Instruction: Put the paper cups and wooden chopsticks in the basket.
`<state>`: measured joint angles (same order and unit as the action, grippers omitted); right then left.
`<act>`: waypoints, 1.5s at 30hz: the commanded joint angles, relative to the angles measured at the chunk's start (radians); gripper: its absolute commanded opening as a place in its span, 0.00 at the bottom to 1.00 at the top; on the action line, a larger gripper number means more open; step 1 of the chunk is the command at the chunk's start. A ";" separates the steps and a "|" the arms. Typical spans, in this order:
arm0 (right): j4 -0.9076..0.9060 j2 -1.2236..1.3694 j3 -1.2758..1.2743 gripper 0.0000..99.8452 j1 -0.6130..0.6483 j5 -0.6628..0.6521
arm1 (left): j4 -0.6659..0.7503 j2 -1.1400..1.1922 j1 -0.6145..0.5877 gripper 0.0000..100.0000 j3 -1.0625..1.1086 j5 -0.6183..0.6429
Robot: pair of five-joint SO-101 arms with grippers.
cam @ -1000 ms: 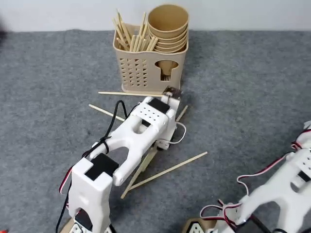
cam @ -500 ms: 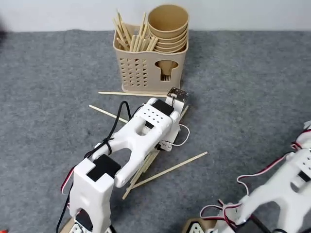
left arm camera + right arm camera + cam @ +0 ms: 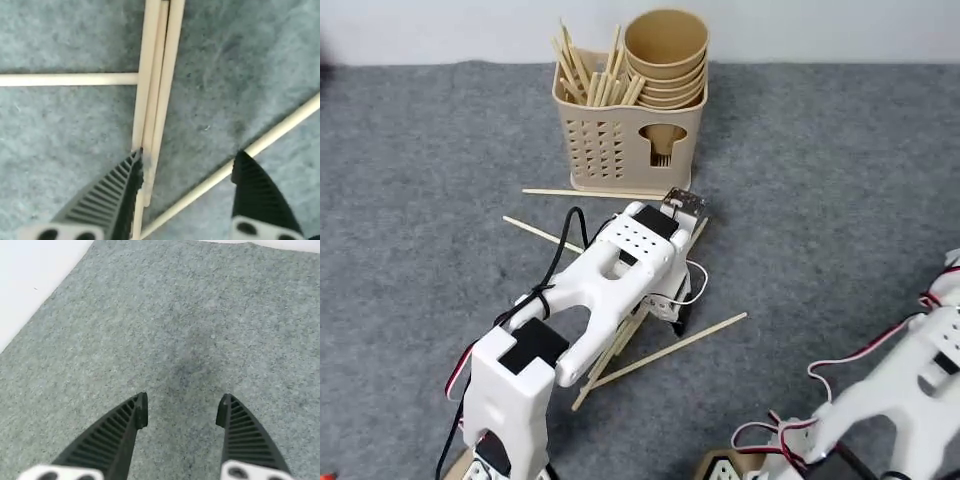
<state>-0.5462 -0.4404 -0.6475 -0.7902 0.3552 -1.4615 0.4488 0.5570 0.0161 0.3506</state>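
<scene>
A beige basket (image 3: 620, 140) at the back of the mat holds a stack of paper cups (image 3: 666, 55) and several wooden chopsticks (image 3: 588, 78). More chopsticks lie loose on the mat: one (image 3: 585, 192) in front of the basket, one (image 3: 535, 232) to its left, and a long one (image 3: 675, 346) slanting past the left arm. My left gripper (image 3: 187, 167) is open low over the mat. One finger (image 3: 127, 185) touches a bundle of chopsticks (image 3: 156, 95); the other (image 3: 255, 187) is beside a slanting chopstick (image 3: 272, 134). My right gripper (image 3: 182, 412) stands open over bare mat.
The grey mat (image 3: 820, 200) has free room at the right and far left. The left arm's white body (image 3: 610, 270) covers part of the loose chopsticks. The right arm (image 3: 910, 390) sits at the front right corner. A white wall runs behind the basket.
The left arm has shifted slightly right and toward the front, and a dark finger now shows below its wrist. The right arm has not moved.
</scene>
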 commanded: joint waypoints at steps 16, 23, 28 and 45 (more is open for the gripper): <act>0.016 -0.004 0.008 0.24 0.013 0.009 | 0.003 -0.014 -0.072 0.28 -0.008 0.000; 0.016 -0.004 0.008 0.24 0.012 0.009 | 0.044 0.012 -0.095 0.27 0.008 0.000; 0.016 -0.004 0.008 0.24 0.010 0.009 | 0.051 0.072 -0.098 0.09 0.008 0.000; 0.015 -0.004 0.006 0.24 0.013 0.009 | 0.023 0.089 -0.057 0.01 -0.559 0.000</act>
<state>-0.5462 -0.4404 -0.6475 -0.7887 0.3552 -1.4246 0.5654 0.4741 -0.3383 0.3521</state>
